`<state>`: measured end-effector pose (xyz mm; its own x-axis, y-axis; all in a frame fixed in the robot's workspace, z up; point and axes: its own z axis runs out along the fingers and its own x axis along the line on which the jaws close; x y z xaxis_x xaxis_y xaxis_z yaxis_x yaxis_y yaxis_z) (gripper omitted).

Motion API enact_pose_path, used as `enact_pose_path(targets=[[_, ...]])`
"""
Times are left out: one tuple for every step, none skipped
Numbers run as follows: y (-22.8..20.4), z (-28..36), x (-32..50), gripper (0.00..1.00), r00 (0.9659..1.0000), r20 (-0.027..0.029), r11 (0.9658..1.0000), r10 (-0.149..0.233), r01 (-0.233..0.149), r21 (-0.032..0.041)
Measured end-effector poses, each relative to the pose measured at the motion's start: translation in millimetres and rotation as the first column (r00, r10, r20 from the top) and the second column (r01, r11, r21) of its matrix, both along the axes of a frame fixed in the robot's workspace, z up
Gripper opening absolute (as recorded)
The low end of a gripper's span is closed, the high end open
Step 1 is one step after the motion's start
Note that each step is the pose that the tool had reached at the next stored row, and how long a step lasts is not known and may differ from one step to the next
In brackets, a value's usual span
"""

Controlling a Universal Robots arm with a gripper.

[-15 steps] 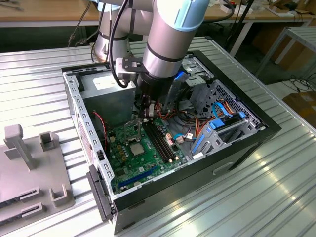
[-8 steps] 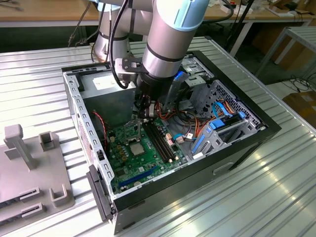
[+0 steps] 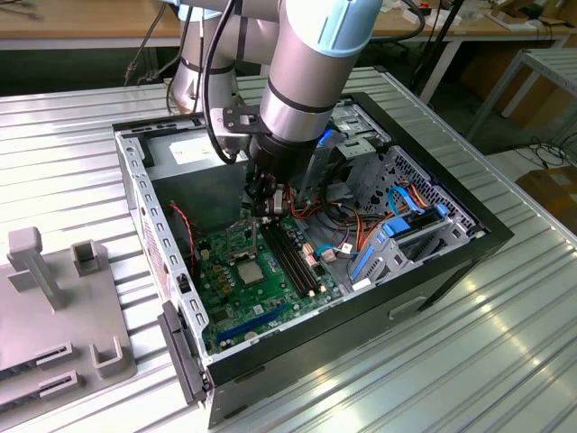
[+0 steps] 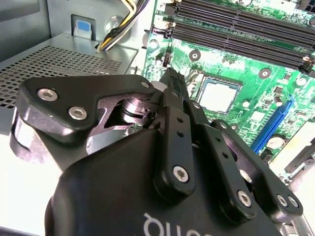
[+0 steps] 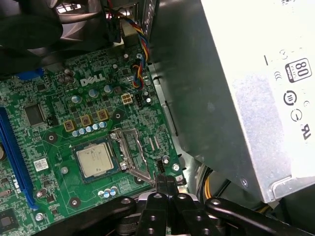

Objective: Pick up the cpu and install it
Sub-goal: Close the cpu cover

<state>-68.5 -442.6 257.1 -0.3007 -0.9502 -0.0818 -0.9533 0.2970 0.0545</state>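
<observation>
Exterior view: pincer [image 3: 262,215] above cpu [image 3: 248,268] seated on motherboard [image 3: 236,293]

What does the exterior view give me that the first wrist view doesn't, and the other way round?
Exterior view alone: the whole open computer case on the slatted metal table, the grey fixture at that view's left, and the arm reaching down into the case.

First wrist view alone: the raised socket load plate beside the cpu, and the grey power-supply box close by.

Both: the green motherboard and the cpu lying in its socket, apart from the shut, empty gripper.
</observation>
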Motion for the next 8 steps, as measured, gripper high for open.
enact_pose_path(targets=[[0.0, 0.0, 0.0, 0.11, 1.0, 0.0001, 1.0, 0.0, 0.0, 0.0003], [0.1, 0.2, 0.0, 0.11, 1.0, 0.0001, 1.0, 0.0, 0.0, 0.0002], [0.0, 0.4, 0.0, 0.11, 1.0, 0.0, 1.0, 0.0, 0.0, 0.0001], [0.0, 0.4, 0.0, 0.11, 1.0, 0.0001, 1.0, 0.0, 0.0, 0.0002], [0.0, 0.7, 0.0, 0.11, 1.0, 0.0, 1.0, 0.0, 0.0, 0.0001], [0.0, 1.0, 0.0, 0.11, 1.0, -0.0001, 1.0, 0.0, 0.0, 0.0], [0.0, 1.3, 0.0, 0.11, 1.0, 0.0, 1.0, 0.0, 0.0, -0.0001], [0.0, 1.5, 0.0, 0.11, 1.0, 0.0, 1.0, 0.0, 0.0, 0.0001]])
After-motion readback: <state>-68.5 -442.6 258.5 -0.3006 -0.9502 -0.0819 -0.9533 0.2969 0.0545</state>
